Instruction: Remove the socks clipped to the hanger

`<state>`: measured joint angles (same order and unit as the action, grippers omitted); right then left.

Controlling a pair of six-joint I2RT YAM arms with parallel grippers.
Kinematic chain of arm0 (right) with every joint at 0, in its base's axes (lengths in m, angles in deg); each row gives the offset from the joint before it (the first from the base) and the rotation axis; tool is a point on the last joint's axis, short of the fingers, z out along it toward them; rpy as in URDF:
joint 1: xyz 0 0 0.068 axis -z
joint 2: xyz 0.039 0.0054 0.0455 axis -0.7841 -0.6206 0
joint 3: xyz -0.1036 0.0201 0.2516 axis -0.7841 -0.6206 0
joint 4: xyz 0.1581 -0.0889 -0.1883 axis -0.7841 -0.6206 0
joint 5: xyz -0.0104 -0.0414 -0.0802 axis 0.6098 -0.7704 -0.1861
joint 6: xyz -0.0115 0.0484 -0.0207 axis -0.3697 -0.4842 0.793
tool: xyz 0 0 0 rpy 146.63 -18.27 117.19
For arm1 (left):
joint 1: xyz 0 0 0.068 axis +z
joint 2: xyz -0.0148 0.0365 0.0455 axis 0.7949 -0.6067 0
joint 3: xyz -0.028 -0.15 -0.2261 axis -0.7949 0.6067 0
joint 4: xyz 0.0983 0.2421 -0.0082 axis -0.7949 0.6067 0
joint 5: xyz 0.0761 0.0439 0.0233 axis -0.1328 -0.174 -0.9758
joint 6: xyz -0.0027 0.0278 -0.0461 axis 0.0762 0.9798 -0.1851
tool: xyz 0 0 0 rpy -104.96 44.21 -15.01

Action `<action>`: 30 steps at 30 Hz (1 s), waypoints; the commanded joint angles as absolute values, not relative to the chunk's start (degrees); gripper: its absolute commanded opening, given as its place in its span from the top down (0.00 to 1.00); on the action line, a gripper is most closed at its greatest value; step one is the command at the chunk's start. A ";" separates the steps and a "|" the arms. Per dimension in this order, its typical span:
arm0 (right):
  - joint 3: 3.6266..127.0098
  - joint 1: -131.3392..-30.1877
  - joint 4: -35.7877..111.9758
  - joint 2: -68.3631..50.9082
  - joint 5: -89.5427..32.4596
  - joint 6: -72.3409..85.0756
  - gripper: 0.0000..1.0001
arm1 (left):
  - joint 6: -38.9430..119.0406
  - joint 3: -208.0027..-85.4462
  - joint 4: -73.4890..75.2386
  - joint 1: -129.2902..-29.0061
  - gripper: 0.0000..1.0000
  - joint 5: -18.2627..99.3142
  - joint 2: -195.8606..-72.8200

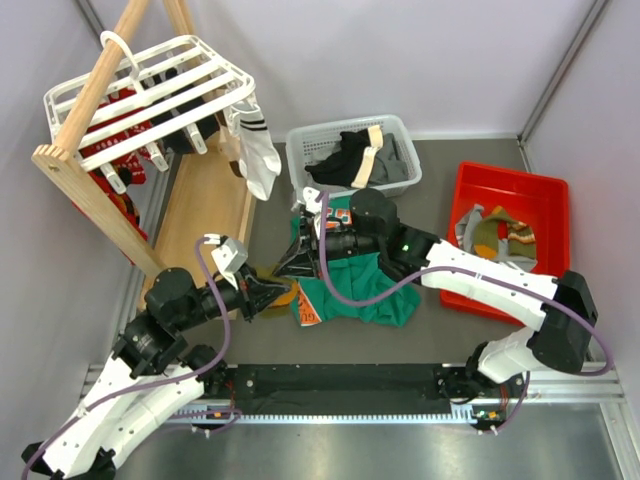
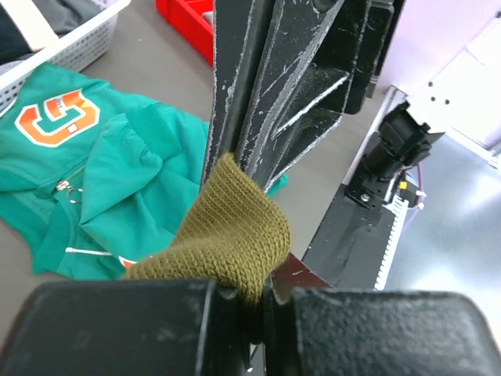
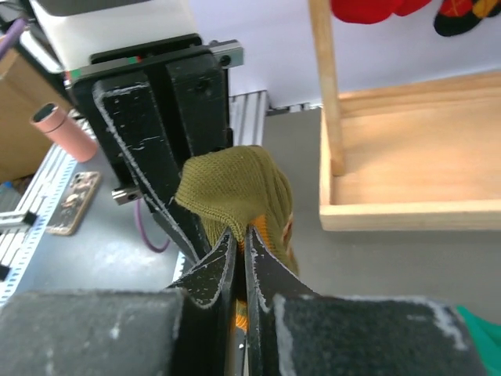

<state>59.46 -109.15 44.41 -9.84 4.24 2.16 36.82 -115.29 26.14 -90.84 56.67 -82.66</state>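
An olive-green sock with orange stripes [image 1: 284,291] hangs low between both grippers, above the table beside the wooden tray. My left gripper [image 1: 268,297] is shut on one end of the sock [image 2: 231,227]. My right gripper [image 1: 297,262] is shut on the other end [image 3: 239,192], fingertip to fingertip with the left. The white slatted hanger [image 1: 150,85] hangs on the wooden rack at the far left. A white sock with black bands [image 1: 258,150] is clipped at its right corner. Red patterned socks [image 1: 122,150] and a black sock [image 1: 190,135] hang beneath it.
A green shirt with orange print [image 1: 350,290] lies under the right arm. A white basket [image 1: 400,132] with black-and-cream garments stands at the back. A red bin [image 1: 555,195] holding several socks is at the right. The wooden A-frame rack [image 1: 95,185] and its tray [image 1: 205,215] fill the left side.
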 commanded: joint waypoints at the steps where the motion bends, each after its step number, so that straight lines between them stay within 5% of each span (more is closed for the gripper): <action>1: 61.58 -109.21 43.97 -8.42 -4.88 2.90 1.00 | 37.65 -116.83 21.35 -90.97 0.99 56.88 -83.28; 2: 61.84 -108.86 43.44 -7.90 -7.76 2.81 1.00 | 37.65 -116.57 21.35 -90.97 0.74 56.53 -83.11; 5: 61.49 -106.75 41.07 -5.53 -17.32 0.97 1.00 | 37.74 -114.73 20.74 -90.97 0.39 53.90 -82.31; 6: 61.23 -106.05 40.28 -4.82 -19.46 0.44 1.00 | 38.09 -114.20 20.65 -90.97 0.14 51.01 -82.31; 8: 60.53 -103.67 36.52 -2.36 -24.37 0.44 1.00 | 38.62 -113.49 21.08 -90.97 0.04 48.01 -82.92; 14: 59.20 -97.10 20.72 4.40 -47.91 -2.63 1.00 | 41.35 -114.20 21.70 -90.97 0.01 41.68 -86.79; 25: 59.83 -68.97 5.46 15.57 -64.74 -6.77 1.00 | 37.74 -113.40 21.43 -90.97 0.01 30.97 -87.50; 30: 52.01 -55.78 9.33 16.02 -61.06 -7.21 1.00 | 40.37 -111.47 20.38 -90.97 0.01 29.01 -82.94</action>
